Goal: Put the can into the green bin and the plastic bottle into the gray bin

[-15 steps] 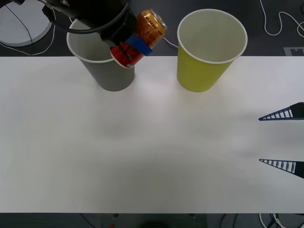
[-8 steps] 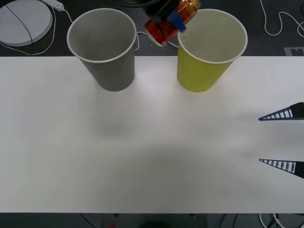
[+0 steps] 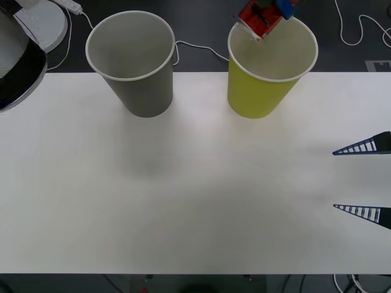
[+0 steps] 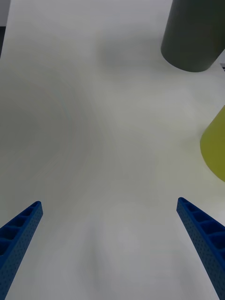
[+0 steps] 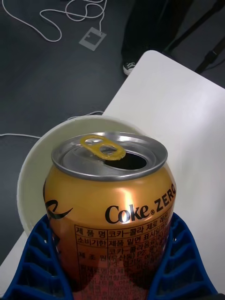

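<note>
The can (image 3: 259,18) hangs tilted over the far rim of the green bin (image 3: 259,94), with my left gripper (image 3: 275,10) shut on it at the top edge of the front view. In the left wrist view the orange-gold can (image 5: 110,206) sits between the blue fingers (image 5: 37,262), and the bin's pale inside (image 5: 33,178) lies below it. The gray bin (image 3: 142,85) stands to the left of the green one. My right gripper (image 3: 365,180) rests open at the table's right edge. The plastic bottle is out of view.
The white table (image 3: 195,183) spreads out in front of both bins. Cables and a round white disc (image 3: 43,21) lie on the dark floor behind it. A white and black part of my left arm (image 3: 18,58) shows at the upper left. The right wrist view shows the gray bin (image 4: 194,37) and the green bin (image 4: 215,150).
My left gripper has carried the can to the right, from over the right rim of the gray bin to above the green bin. The right arm has not moved.
</note>
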